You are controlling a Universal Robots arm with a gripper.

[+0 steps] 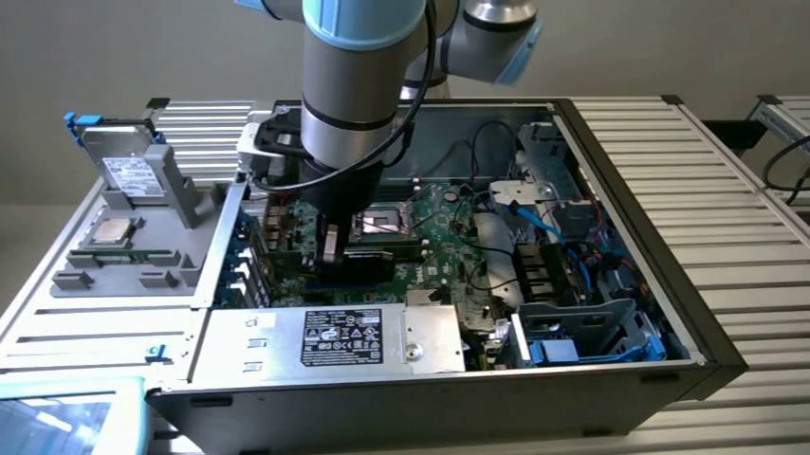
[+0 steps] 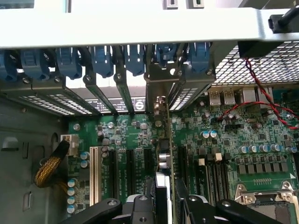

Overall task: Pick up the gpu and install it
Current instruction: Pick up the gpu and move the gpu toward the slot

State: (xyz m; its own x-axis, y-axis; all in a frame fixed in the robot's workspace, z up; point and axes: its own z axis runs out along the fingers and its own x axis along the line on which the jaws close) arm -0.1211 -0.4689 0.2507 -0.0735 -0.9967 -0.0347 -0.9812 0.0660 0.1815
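My gripper reaches down into the open computer case, over the green motherboard. The gpu stands on edge between my fingers. It shows as a thin green board running from my gripper up to its metal bracket at the case's rear slot openings. In the exterior view the gpu is a dark block just under the gripper, low on the motherboard among the expansion slots. The jaws are shut on the card.
Blue slot latches line the rear panel. Red cables and the CPU socket lie beside the card. The power supply is at the case's near side. A drive cage is at the exterior view's right. A grey parts tray is outside the case.
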